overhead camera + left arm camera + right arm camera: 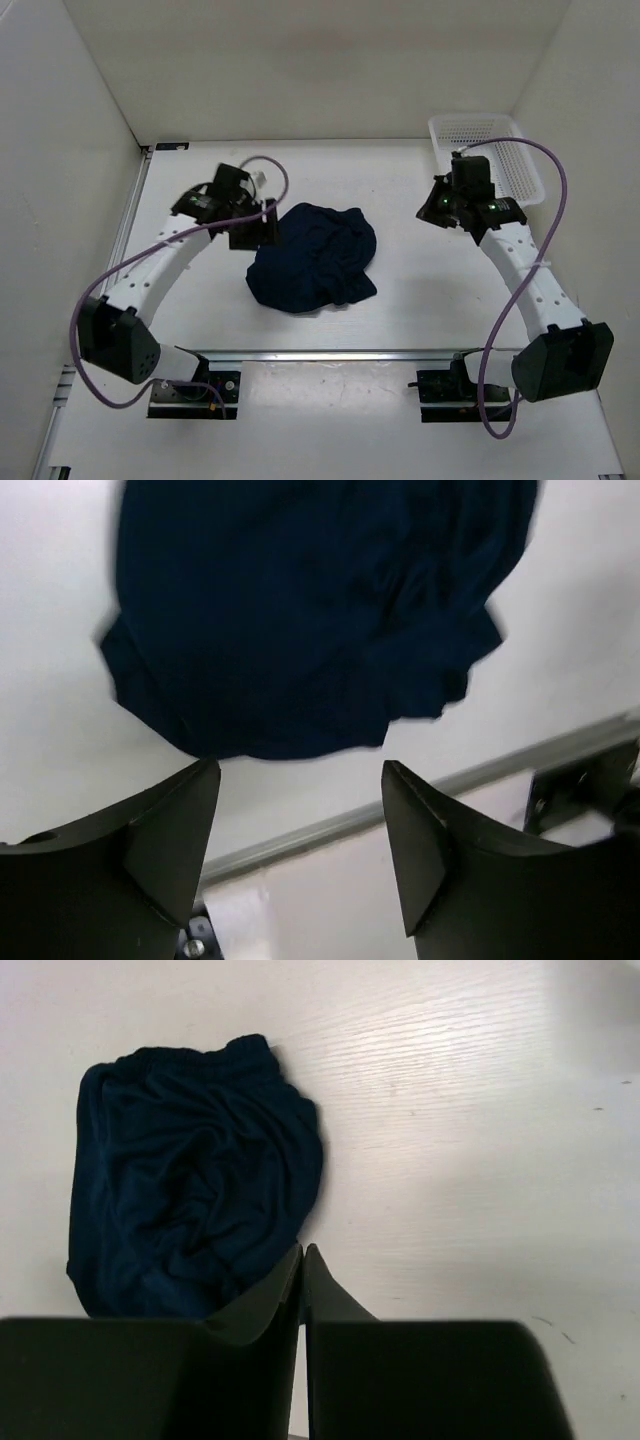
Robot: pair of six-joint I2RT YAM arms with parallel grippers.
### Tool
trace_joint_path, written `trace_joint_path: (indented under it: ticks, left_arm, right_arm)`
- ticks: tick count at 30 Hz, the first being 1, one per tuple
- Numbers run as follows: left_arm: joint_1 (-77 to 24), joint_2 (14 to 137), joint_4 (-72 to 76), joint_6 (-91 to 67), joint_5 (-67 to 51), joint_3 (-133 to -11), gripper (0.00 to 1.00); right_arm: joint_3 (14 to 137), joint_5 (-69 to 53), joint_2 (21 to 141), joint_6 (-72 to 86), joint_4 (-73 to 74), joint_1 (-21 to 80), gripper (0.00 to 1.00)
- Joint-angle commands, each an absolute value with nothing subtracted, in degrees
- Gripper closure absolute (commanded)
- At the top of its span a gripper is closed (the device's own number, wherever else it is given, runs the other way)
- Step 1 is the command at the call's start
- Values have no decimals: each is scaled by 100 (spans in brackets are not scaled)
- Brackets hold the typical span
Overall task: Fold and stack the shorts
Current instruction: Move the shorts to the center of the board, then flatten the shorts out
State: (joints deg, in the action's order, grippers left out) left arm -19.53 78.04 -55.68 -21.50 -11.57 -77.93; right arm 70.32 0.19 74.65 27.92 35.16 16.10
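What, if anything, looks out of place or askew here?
Only the shorts: a crumpled heap in the middle of the table, neither spread flat nor folded. The white basket sits level at far right.

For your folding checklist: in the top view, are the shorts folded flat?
No, the shorts lie in a crumpled heap on the table.

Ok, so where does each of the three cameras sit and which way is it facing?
Top camera: fixed above and behind the arm bases, looking down on the table; shows the left arm, the right arm and a white basket.
Left wrist: on the left arm, looking down past the spread left fingers toward the table's near rail.
Right wrist: on the right arm, looking across the table past the almost closed right fingers.
Shared: all three see the crumpled shorts.
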Motion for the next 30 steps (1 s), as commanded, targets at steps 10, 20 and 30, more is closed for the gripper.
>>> trace_joint_path:
  ticks: [10,20,30]
  left_arm:
    - [-2417,8700,-4526,-3384,-792,-5897,0]
    - [-2128,9352,-4386,-3121,-984,-5959,90]
    - [-1381,8956,-5070,-2725,-1055,-7441,90]
  right_arm:
    - [8162,-695,9648,2320,3576,2355,12]
    - [10194,17,12249,2268,3937,2619,16]
    - [11301,-439,12701,2408,3999,2725,100]
